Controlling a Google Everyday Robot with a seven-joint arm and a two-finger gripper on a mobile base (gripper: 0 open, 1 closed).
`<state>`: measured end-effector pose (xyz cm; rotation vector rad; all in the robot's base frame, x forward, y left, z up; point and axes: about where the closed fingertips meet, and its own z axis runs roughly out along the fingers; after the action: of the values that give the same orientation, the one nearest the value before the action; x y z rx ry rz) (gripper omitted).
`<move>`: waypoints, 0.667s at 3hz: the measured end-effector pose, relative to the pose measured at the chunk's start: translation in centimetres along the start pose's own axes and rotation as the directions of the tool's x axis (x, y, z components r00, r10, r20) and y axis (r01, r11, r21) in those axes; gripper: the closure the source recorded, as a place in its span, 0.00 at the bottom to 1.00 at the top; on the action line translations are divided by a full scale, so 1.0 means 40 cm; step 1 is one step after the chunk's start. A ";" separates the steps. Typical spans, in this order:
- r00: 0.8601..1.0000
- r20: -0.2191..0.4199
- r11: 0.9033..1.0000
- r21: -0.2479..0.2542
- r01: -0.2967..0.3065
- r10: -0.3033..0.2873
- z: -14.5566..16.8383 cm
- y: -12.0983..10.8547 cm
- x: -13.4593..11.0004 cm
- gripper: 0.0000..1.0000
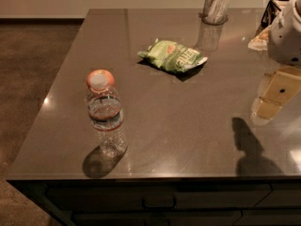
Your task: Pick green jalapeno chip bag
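The green jalapeno chip bag (173, 55) is a small crinkled light-green foil bag with white lettering. It lies flat on the dark counter (188, 126), towards the back and near the middle. My gripper (275, 98) is the beige part under the white arm (287, 32) at the right edge. It hovers over the counter to the right of the bag and a little nearer the front, well apart from it. Nothing shows in the gripper. Its shadow (251, 147) falls on the counter towards the front.
A clear plastic water bottle (106, 114) with an orange cap stands upright near the front left. A metal cup (216, 4) stands at the back. A dark wire basket (273, 8) and a pale packet (258, 40) are at the back right. Floor lies left of the counter.
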<state>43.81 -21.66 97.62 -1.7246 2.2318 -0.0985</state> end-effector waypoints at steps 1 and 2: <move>1.000 0.000 1.000 0.000 0.000 0.000 0.000 0.000 0.000 0.00; 0.999 0.007 0.999 -0.027 -0.036 0.036 0.027 -0.044 -0.010 0.00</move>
<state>45.85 -21.60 97.13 -1.6950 2.2670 -0.0543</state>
